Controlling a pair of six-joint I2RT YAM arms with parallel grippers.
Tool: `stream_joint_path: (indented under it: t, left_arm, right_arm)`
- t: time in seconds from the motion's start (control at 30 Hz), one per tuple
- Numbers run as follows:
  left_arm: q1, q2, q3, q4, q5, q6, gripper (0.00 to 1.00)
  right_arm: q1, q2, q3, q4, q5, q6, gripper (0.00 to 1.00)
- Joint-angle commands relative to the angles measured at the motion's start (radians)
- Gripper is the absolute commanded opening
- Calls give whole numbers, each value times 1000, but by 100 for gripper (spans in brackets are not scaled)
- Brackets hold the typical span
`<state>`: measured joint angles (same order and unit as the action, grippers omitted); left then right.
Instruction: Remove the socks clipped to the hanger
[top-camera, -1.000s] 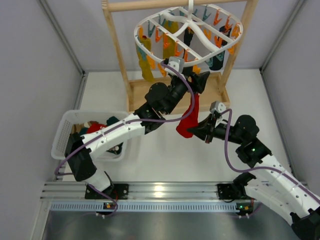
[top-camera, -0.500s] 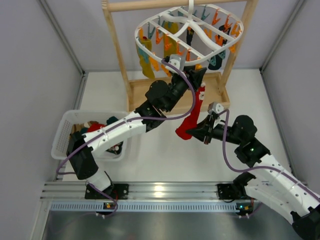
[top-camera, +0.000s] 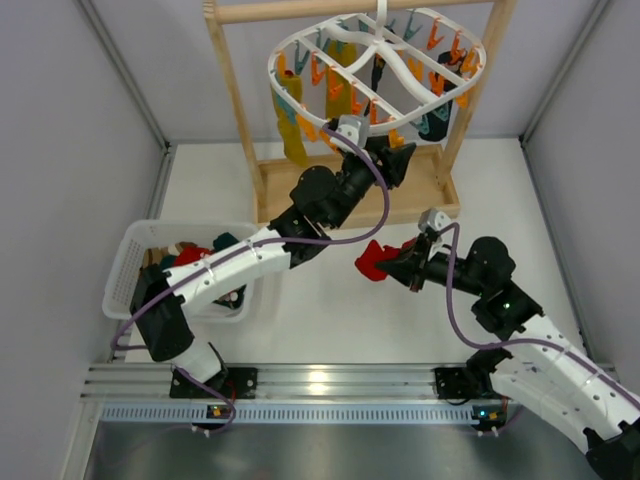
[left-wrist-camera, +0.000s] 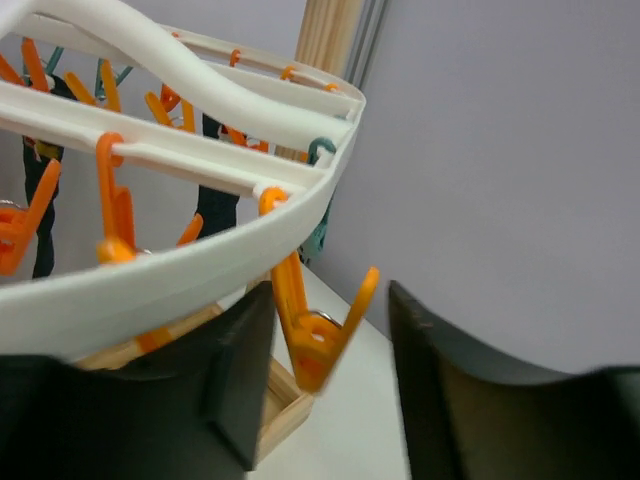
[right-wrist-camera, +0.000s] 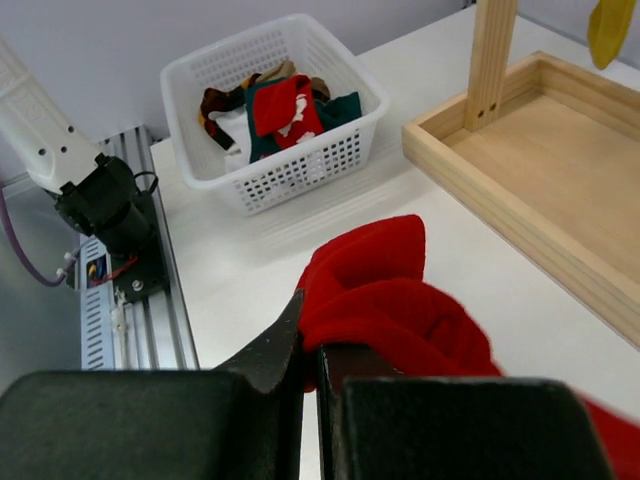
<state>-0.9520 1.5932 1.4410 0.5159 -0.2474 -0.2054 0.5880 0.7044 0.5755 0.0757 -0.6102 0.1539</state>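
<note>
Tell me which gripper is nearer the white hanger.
Left. The left gripper sits right under the hanger rim, jaws either side of an orange clip; the right gripper is away over the table, shut on a red sock.

White hanger (left-wrist-camera: 200, 250): smooth moulded plastic with a slight sheen. Orange clip (left-wrist-camera: 315, 340): glossy plastic around a small metal ring. Red sock (right-wrist-camera: 385, 300): soft, matt knitted cloth. Basket (right-wrist-camera: 300, 165): white plastic lattice. Rack base (right-wrist-camera: 520, 150): pale bare wood, matt, with visible grain. Table (right-wrist-camera: 250, 250): smooth, white, faintly reflective. Rail (top-camera: 320, 380): bright, shiny metal.
</note>
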Motion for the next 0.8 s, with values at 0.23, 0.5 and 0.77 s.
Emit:
stream_joint_path:
  t: [0.23,0.5,0.77]
  left_arm:
    - [2,-193,-224,56,5,-63,86]
    - [1,-404,-485,-154,-102,-88,99]
    - [2,-613,-499,-787,-481,-207,99]
  right_arm:
    - [16,-89,18,-109,280,50,0]
    - [16,-11,66,-116,279,65,0]
    - [19,154,142,-12,208,110,0]
